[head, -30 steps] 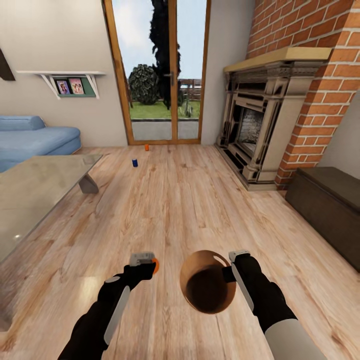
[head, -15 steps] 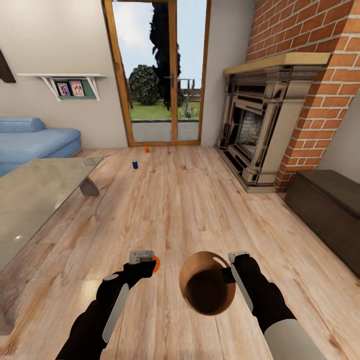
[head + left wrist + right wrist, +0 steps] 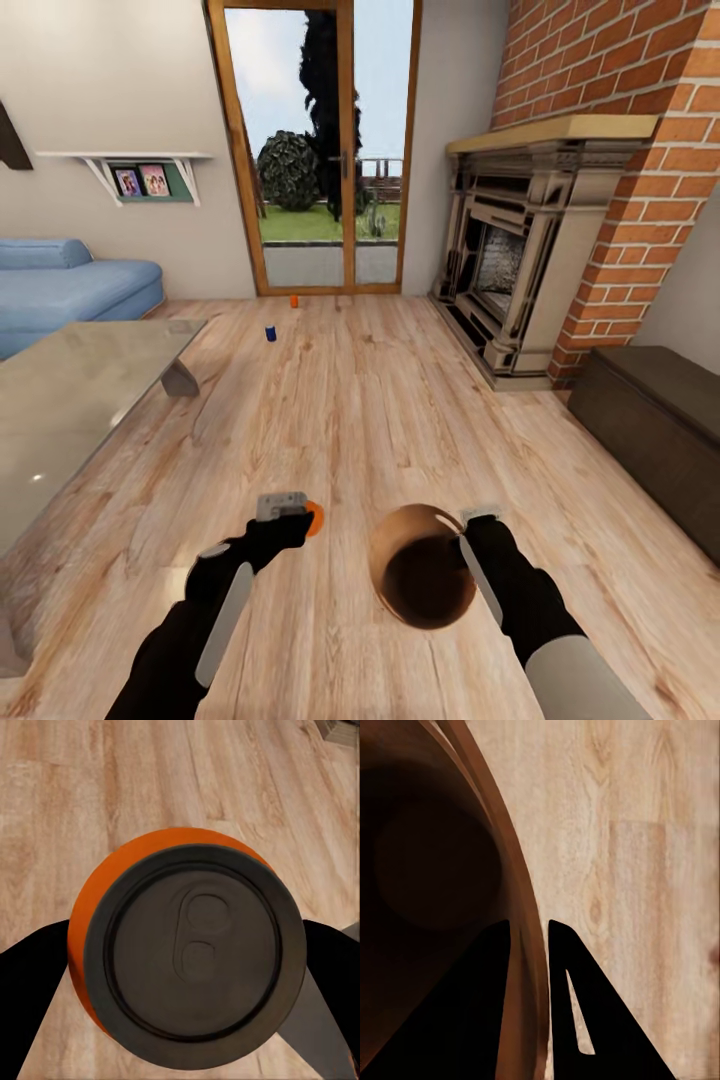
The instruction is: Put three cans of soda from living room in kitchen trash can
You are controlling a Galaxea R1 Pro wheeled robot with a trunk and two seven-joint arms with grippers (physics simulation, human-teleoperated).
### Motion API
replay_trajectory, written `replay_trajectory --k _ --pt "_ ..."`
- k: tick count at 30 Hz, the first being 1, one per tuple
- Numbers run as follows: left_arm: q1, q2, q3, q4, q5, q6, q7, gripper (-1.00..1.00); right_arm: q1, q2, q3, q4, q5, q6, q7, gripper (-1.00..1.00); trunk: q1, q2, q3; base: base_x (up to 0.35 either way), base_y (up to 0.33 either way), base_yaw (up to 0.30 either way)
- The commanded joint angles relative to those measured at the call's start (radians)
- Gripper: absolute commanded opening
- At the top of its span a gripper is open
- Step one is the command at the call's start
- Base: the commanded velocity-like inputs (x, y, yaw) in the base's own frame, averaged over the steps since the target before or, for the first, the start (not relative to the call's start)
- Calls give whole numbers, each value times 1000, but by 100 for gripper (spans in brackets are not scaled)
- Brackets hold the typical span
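My left gripper (image 3: 296, 515) is shut on an orange can of soda (image 3: 314, 518), held above the plank floor; the left wrist view looks straight at its grey top (image 3: 193, 952) between the dark fingers (image 3: 34, 990). To its right my right gripper (image 3: 468, 540) is shut on the rim of the tash can (image 3: 420, 580), whose wood-toned inside faces up. In the right wrist view the fingers (image 3: 577, 1012) pinch the bin's wall (image 3: 521, 937). Far ahead on the floor stand a dark blue can (image 3: 270, 333) and another orange can (image 3: 294, 299), near the glass doors.
A glass table (image 3: 70, 400) is at the left, with a blue sofa (image 3: 70, 285) behind it. The stone fireplace (image 3: 520, 270) and brick wall are at the right, and a dark low cabinet (image 3: 660, 420) stands at the right edge. Open plank floor runs ahead.
The view has shifted a little as the robot moves. My right gripper and the bin have dropped slightly and edged right. The left gripper still holds the orange can.
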Motion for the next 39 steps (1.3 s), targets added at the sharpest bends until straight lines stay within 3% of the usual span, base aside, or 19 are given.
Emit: replay_trajectory --k 1,5,16,21,27,39 --pt "2 1 -1 -13 14 11 -1 -100 -2 1 0 9 -12 -18 -30 -100 -4 7 3 0 0 0" --pt "4 2 -3 -36 35 25 -4 -100 -5 1 1 25 -13 -44 -79 -100 -19 35 16 0 0 0" --pt "6 2 -6 -49 62 57 -45 -100 -8 -4 -1 35 -9 -56 -97 -100 -61 112 50 0 0 0" --pt "6 2 -7 -50 74 96 -114 -100 -23 -1 -1 106 -11 -130 -141 -100 -81 147 66 0 0 0" --pt "11 3 -7 -47 75 117 -191 -100 -40 6 2 163 -18 -162 -197 -100 -104 189 85 0 0 0" --pt "44 4 -8 -46 75 120 -292 -100 -42 18 2 174 -16 -206 -207 -100 -150 273 122 0 0 0"
